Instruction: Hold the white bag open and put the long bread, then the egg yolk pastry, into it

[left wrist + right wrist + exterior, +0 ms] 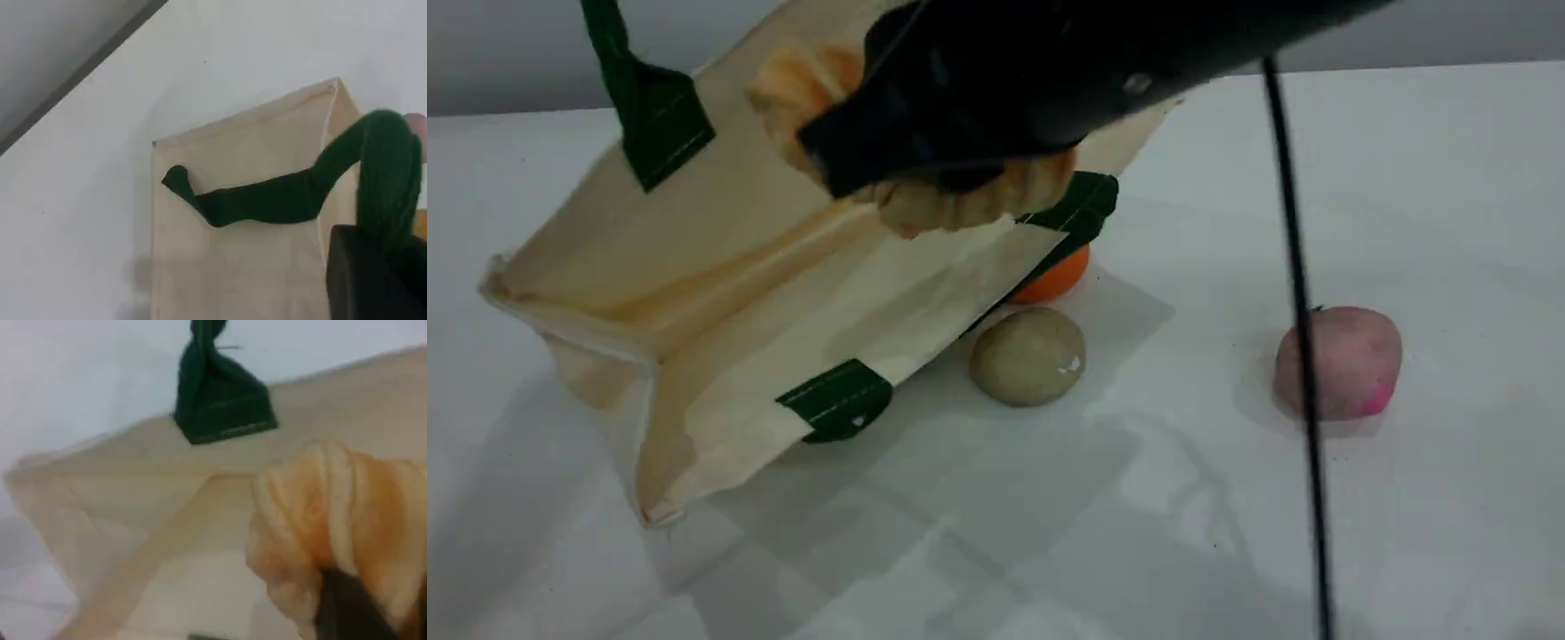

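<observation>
The white bag [720, 293] lies on the table with its mouth facing the camera, and its top side is lifted. Its green strap handle [267, 200] runs up into my left gripper [383, 263], which is shut on it; that gripper is above the scene view's top edge. My right gripper [907, 164] is shut on the long bread [978, 200] and holds it just over the bag's open mouth. The right wrist view shows the ridged bread [333, 513] against the bag's inner wall [133, 520]. On the table by the bag's right corner rests the egg yolk pastry [1030, 356].
An orange fruit [1060, 276] sits half under the bag's green tab [1080, 209], right behind the pastry. A pink lump [1352, 360] lies to the right. A black cable [1303, 373] hangs down in front of it.
</observation>
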